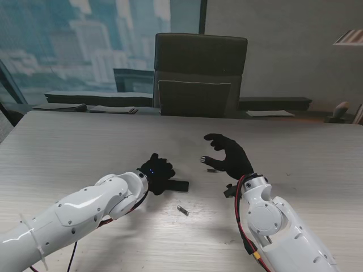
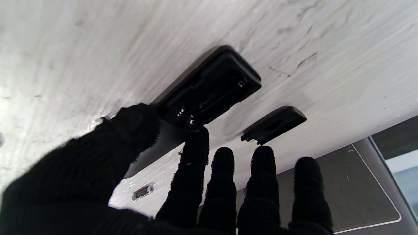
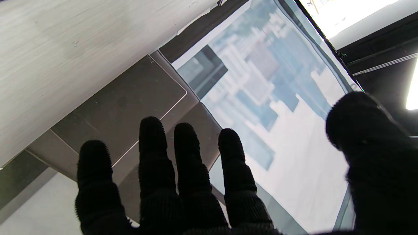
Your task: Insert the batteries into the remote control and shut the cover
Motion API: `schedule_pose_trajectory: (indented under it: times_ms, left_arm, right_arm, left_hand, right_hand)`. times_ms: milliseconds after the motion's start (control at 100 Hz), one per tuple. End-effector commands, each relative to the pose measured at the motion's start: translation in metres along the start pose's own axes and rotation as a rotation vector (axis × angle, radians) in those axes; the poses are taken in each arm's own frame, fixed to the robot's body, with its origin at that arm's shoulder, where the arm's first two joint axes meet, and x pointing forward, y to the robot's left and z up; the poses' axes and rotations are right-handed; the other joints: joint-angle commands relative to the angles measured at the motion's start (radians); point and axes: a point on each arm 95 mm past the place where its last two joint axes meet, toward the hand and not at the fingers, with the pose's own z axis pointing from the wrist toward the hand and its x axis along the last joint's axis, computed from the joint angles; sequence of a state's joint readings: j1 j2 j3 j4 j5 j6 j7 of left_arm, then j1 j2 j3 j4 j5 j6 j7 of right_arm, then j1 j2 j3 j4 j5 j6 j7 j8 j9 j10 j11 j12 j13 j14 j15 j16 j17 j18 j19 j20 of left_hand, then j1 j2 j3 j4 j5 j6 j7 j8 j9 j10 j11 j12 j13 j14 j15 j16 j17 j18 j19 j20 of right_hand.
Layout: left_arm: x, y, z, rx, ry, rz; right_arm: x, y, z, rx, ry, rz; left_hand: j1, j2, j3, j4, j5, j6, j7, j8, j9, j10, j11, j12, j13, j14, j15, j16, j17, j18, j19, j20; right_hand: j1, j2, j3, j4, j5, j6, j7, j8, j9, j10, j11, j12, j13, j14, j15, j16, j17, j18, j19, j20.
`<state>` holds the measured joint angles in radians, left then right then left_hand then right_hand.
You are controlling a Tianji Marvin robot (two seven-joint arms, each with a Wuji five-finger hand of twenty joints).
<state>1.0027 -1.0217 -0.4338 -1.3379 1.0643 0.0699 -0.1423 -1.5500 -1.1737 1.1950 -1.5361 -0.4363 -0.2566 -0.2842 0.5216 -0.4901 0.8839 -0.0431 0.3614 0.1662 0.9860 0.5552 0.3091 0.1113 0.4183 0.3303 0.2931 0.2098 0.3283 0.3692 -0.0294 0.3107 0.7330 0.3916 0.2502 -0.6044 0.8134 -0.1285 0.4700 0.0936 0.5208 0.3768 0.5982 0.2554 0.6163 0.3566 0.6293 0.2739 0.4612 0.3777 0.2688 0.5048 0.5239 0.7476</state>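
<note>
On the table, left hand (image 1: 156, 173) pins the remote (image 2: 209, 89), thumb and index on its near end, bay open and looking empty; long axis runs 9-to-3 in the stand view. Cover (image 2: 273, 124) lies just beside it. One battery (image 1: 182, 211) sits at roughly 5 o'clock from the left hand, nearer to me. Right hand (image 1: 228, 156) hovers splayed, holding nothing, remote at its 9 o'clock. Left hand looks better placed for the battery pick.
</note>
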Motion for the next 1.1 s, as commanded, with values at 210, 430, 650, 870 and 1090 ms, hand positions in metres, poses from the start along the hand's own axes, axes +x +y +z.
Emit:
schedule_pose_trajectory:
  times_ms: [210, 430, 650, 870, 1090]
  left_arm:
    - [0.012, 0.012, -0.003, -0.034, 0.027, 0.001]
    - [0.009, 0.006, -0.010, 0.002, 0.022, -0.005]
    - [0.000, 0.003, -0.019, 0.045, -0.023, -0.019]
    - [-0.015, 0.011, -0.030, 0.069, -0.104, -0.052]
    - [-0.030, 0.028, -0.042, 0.083, -0.199, -0.114]
  right_arm:
    - [0.002, -0.004, -0.001, 0.005, -0.008, 0.014]
    - [0.001, -0.004, -0.002, 0.003, -0.014, 0.005]
    - [0.001, -0.004, -0.002, 0.004, -0.013, 0.005]
    - [0.001, -0.005, -0.001, 0.009, -0.015, 0.006]
    - [0.000, -0.006, -0.001, 0.018, -0.019, 0.002]
  left_hand:
    - [-0.050, -0.016, -0.023, 0.001, -0.124, -0.290, -0.367, -0.186, -0.032, 0.007, 0.002, -0.006, -0.033, 0.006, 0.001, 0.001, -0.030, -0.008, -0.001, -0.022]
    - [-0.083, -0.012, -0.053, -0.023, -0.125, -0.266, -0.379, -0.192, -0.032, 0.009, 0.001, -0.007, -0.037, 0.008, -0.006, -0.001, -0.034, -0.006, -0.007, -0.024]
    - [-0.084, 0.001, -0.073, -0.023, -0.100, -0.181, -0.416, -0.210, -0.025, 0.017, -0.001, -0.008, -0.033, 0.012, -0.007, 0.001, -0.032, -0.004, -0.009, -0.023]
    - [-0.080, 0.003, -0.068, -0.021, -0.073, -0.156, -0.423, -0.213, -0.005, 0.017, 0.004, -0.006, -0.027, 0.013, -0.006, 0.001, -0.025, -0.002, -0.006, -0.021]
    - [-0.080, -0.001, -0.062, -0.022, -0.042, -0.150, -0.419, -0.209, 0.004, 0.025, 0.003, -0.005, -0.027, 0.018, -0.006, 0.001, -0.024, 0.000, -0.008, -0.020]
  right_hand:
    - [0.001, 0.012, 0.015, 0.026, 0.008, 0.006, 0.008, -0.020, 0.013, 0.018, -0.001, 0.000, 0.017, 0.013, 0.009, 0.008, 0.005, 0.017, -0.021, 0.019]
    - [0.005, 0.006, 0.022, 0.024, 0.010, 0.010, 0.009, -0.020, 0.013, 0.019, 0.003, 0.001, 0.015, 0.013, 0.011, 0.009, 0.007, 0.019, -0.021, 0.019]
    - [0.005, 0.005, 0.024, 0.024, 0.010, 0.009, 0.010, -0.020, 0.012, 0.018, 0.003, 0.000, 0.017, 0.013, 0.014, 0.009, 0.007, 0.020, -0.021, 0.018]
    - [0.006, 0.004, 0.024, 0.024, 0.010, 0.009, 0.010, -0.020, 0.012, 0.019, 0.004, 0.000, 0.014, 0.015, 0.012, 0.007, 0.007, 0.020, -0.020, 0.018]
    - [0.013, -0.003, 0.027, 0.024, 0.012, 0.008, 0.011, -0.019, 0.011, 0.018, 0.006, 0.000, 0.016, 0.013, 0.016, 0.008, 0.009, 0.019, -0.019, 0.018]
